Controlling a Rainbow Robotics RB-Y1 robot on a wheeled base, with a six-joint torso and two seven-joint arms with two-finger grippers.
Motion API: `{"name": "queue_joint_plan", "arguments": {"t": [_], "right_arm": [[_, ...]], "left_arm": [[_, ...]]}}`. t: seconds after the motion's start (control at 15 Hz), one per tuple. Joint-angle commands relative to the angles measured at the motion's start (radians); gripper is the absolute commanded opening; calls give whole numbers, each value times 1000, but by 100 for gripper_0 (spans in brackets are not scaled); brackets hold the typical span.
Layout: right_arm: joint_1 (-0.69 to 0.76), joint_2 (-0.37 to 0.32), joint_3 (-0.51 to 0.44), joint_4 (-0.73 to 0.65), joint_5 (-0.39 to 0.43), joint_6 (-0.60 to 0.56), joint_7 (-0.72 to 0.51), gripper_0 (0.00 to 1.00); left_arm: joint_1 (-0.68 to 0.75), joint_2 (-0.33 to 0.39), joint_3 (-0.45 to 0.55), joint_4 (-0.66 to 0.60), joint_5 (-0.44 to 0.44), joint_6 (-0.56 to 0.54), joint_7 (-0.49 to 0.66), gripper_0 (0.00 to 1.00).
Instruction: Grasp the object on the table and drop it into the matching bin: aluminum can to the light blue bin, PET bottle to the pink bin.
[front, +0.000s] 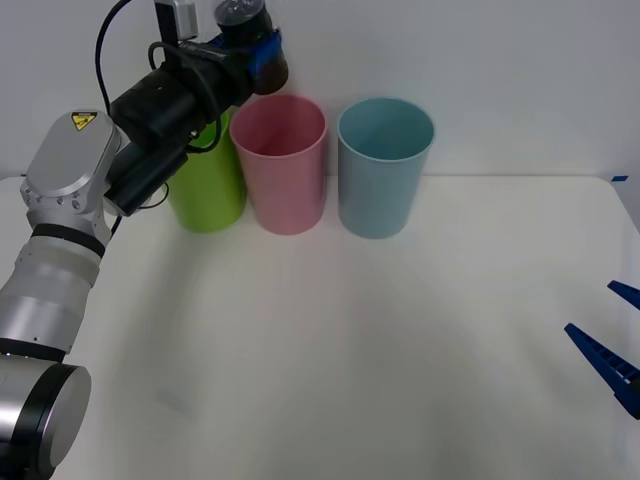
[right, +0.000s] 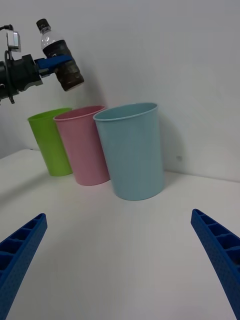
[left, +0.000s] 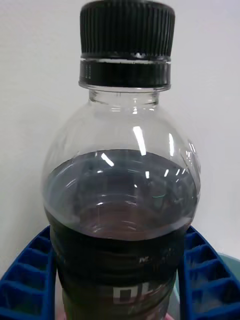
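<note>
**Front view: bottle held high over the pink bin**

Front view shows my left gripper in the upper left of the frame, raised above the row of bins. Its blue fingers are clamped on the PET bottle, one on each side of the dark brown body. The bottle's black cap and clear shoulder stand above the fingers, and dark liquid fills the lower part. In the front view the bottle sits just above the far left rim of the pink bin, tilted a little, not touching it.

Three bins stand side by side along the back of the table: the lime green bin at the left, partly behind my left arm, the pink bin in the middle, and the light blue bin to its right. All three are upright with open mouths.

My right gripper rests low at the right edge of the frame, above the white tabletop and well apart from the bins. Its two blue fingers are spread wide with nothing between them.
</note>
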Motion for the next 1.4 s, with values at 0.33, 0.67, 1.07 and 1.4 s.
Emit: {"name": "queue_joint_plan", "arguments": {"t": [0.33,0.67,1.07,1.4], "right_arm": [[0,0,0,0,0,0,0,100],[0,0,0,0,0,0,0,100],[0,0,0,0,0,0,0,100],[0,0,0,0,0,0,0,100]], "left_arm": [[3,1,-3,-1,9,-6,7,100],[26,3,-1,-2,40,-26,-3,100],[179,38,17,-157,118,-57,-14,100],[342,66,106,-278,163,-146,-28,100]]}}
